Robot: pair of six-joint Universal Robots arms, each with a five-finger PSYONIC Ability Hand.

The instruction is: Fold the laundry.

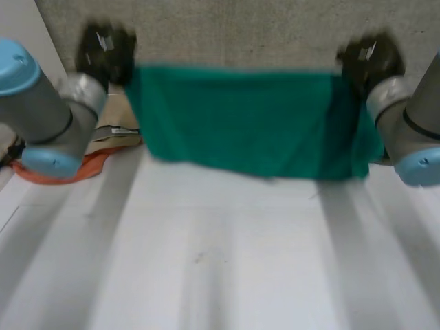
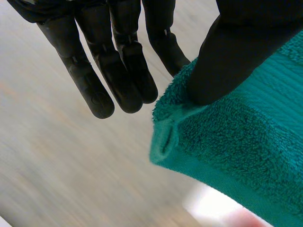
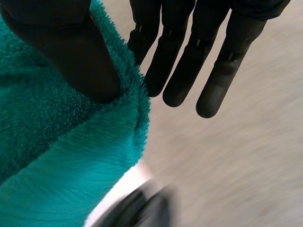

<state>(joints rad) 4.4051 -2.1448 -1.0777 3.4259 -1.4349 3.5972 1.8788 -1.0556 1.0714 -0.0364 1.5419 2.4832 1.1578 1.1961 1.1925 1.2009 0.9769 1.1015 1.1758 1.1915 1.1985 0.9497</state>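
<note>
A: Where's the cloth, quick?

B: I'm holding the rectangular green terry towel (image 1: 247,124) up off the white table (image 1: 220,275). It's spreading wide along the table's far edge with its lower hem hanging loose. I cannot tell whether the hem is touching the surface.

A: Left hand?

B: My left hand (image 2: 118,71) is pinching the towel's upper left corner. The thumb is pressing on the pile and the nearest finger seems to be backing the cloth's edge. The other fingers are sticking out straight, holding nothing.

A: Right?

B: My right hand (image 3: 189,66) is doing the same at the upper right corner: thumb on the cloth, nearest finger tucking behind it, the rest straight and free.

A: Anything else out there?

B: A crumpled orange cloth (image 1: 82,168) is lying at the table's left edge, beside my left arm (image 1: 41,117).

A: Risks?

B: I'm judging both pinches thin, since each is catching just the corner's tip. A quick swing could be pulling a corner out and dropping that side. Lowering unevenly risks the hem landing skewed and the fold coming out crooked. Drifting toward the left edge risks dragging the towel over the orange cloth.
</note>
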